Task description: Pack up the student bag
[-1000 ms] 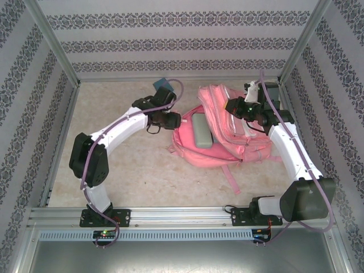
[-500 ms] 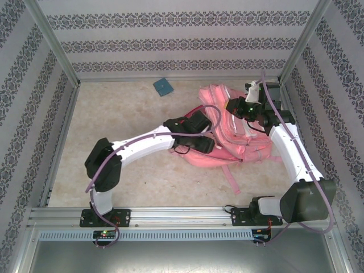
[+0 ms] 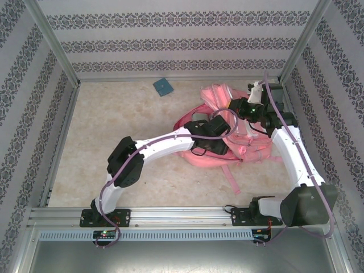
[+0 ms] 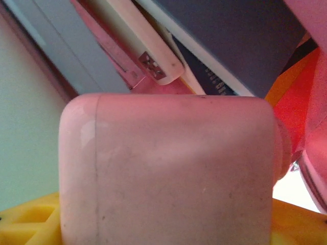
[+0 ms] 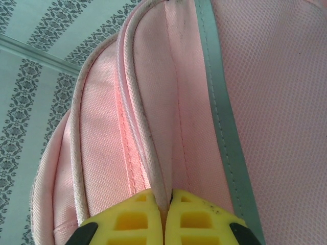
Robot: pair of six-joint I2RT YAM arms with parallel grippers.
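A: Quick pass. Where's the bag (image 3: 253,151)?

B: Lying on the table (image 3: 108,119), over on the right arm's side. One strap trails off its near edge.

A: Right gripper (image 5: 162,203)?

B: At the bag's far right corner. Wrist view has the jaws closed tight on a piped seam of pink fabric, so it's pinching the bag, probably to hold the mouth up.

A: Left gripper (image 4: 168,173)?

B: Reaches across, over the middle of the bag. Its wrist view has a pink box (image 4: 168,168) sitting between the yellow fingers. The jaws are part-way apart and look clamped on the box's sides. The contact itself is hard to see.

A: Is the box inside the bag?

B: Looks like it's at the opening. A dark book (image 4: 230,35) and pink lining sit just beyond the box. I can't tell how deep it is.

A: Step?

B: My call is inserting the pink box into the main compartment, mid-task.

A: Next move?

B: Push the box further in beside the book, keeping it clear of the rim, then let go and back out straight. The right gripper should keep the seam lifted or the mouth may sag onto the left wrist.

A: Anything left out?

B: A blue square (image 3: 163,86) on the table beyond the bag's far left, well apart from it. Probably goes in next.
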